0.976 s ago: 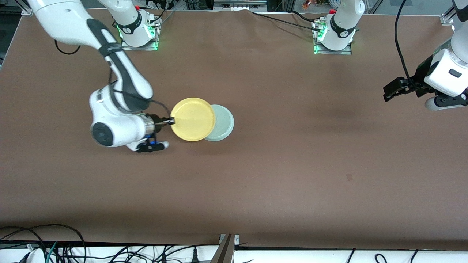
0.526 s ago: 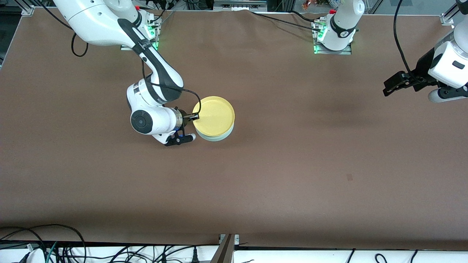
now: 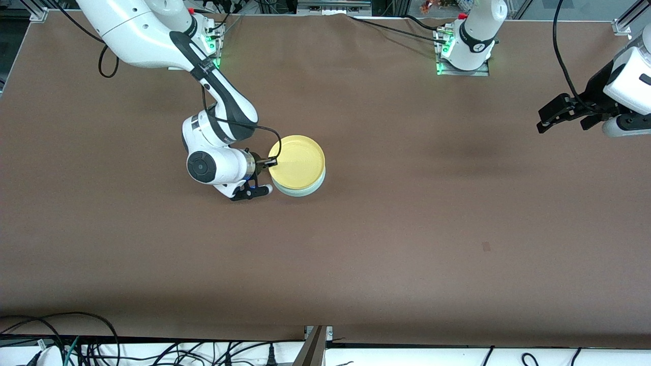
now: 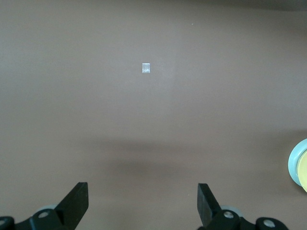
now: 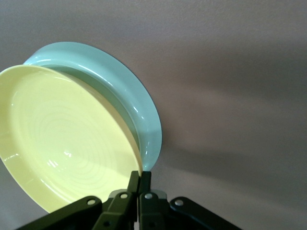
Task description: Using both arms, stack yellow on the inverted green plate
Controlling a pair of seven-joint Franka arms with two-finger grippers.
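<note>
The right gripper (image 3: 273,162) was pinched shut on the rim of the yellow plate (image 3: 297,161), at the edge toward the right arm's end of the table. In the right wrist view the two fingers (image 5: 139,184) pressed together over that rim, and the gripper body was cut off at the frame edge. The yellow plate sat over the green plate (image 3: 305,189), hiding nearly all of it; only a pale crescent showed at the edge nearer the front camera. Whether the yellow plate rested fully on the green plate or remained slightly lifted could not be determined.

One second earlier the yellow plate had covered only part of the green plate, offset toward the right arm's end; it had since been carried across until the two were nearly concentric.

The yellow plate was round, bright, upright, with a shallow raised rim and faint concentric rings inside (image 5: 62,143). The green plate (image 5: 139,110) showed a smooth sloping outer wall.

The left gripper (image 3: 564,114) waited over the left arm's end of the brown table (image 3: 407,229), its fingers (image 4: 76,201) spread wide and empty
</note>
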